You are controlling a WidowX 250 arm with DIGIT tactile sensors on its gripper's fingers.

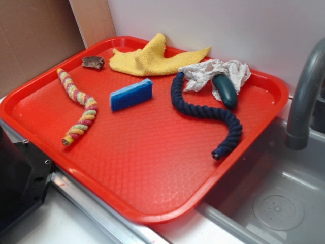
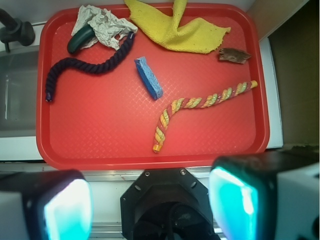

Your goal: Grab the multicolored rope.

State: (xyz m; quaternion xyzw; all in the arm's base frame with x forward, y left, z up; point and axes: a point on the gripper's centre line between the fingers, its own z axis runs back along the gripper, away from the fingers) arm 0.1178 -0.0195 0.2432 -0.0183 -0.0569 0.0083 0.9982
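Gripper (image 2: pixel 159 197) jaws wide, empty, above the tray (image 2: pixel 100 140) edge.
Multicolored rope (image 2: pixel 192 103), left of sponge (image 2: pixel 148 77): likely soft, light, limp; pinch mid-length.

a white wall (image 1: pixel 228 30) closes the rear of the scene. a brown cardboard panel (image 1: pixel 30 40) stands at the back left, with a pale wooden board (image 1: pixel 94 20) upright beside it. a grey metal sink basin (image 1: pixel 274 203) with a round drain sits to the right, a dark grey faucet (image 1: pixel 304 96) rising over it. a white worktop (image 1: pixel 66 223) edge runs along the front. lighting is even and diffuse.
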